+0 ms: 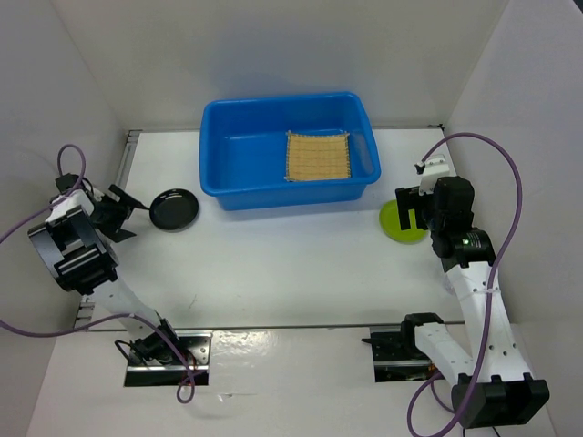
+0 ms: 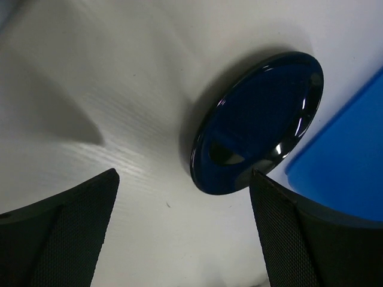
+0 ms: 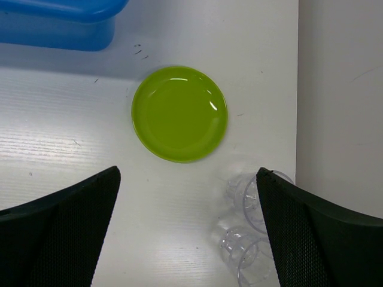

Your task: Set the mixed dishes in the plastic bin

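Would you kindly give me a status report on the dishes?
Left gripper and right gripper open, empty. Mat in bin; black plate, green plate, two cups on table. Nothing blocking.

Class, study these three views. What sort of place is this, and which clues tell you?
Probably a robotics test cell, not a kitchen: a white table boxed in by white panels, the left arm and right arm bolted at its near edge, and a black plate beside a blue plastic bin.
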`<move>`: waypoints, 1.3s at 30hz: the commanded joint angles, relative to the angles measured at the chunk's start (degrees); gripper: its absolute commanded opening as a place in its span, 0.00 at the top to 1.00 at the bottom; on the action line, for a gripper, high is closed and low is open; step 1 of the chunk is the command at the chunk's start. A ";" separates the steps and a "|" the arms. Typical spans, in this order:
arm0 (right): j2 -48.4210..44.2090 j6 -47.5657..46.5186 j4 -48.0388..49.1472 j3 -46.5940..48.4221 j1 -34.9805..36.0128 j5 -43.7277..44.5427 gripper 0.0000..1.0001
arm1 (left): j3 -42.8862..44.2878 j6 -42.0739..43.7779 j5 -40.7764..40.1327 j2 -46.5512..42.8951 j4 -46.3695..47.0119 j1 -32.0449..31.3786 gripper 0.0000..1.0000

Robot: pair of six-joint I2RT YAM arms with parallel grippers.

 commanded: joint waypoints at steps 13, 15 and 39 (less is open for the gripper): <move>-1.13 -0.11 2.17 0.19 0.20 0.20 0.01 | 0.92 0.53 7.35 9.22 5.48 -3.92 0.12; -1.13 -0.11 2.17 0.19 0.20 0.20 0.01 | 0.92 1.06 8.59 11.24 5.49 -4.54 0.15; -1.13 -0.11 2.17 0.19 0.20 0.73 0.01 | 5.91 -2.00 -4.85 -2.27 -1.97 -7.26 1.00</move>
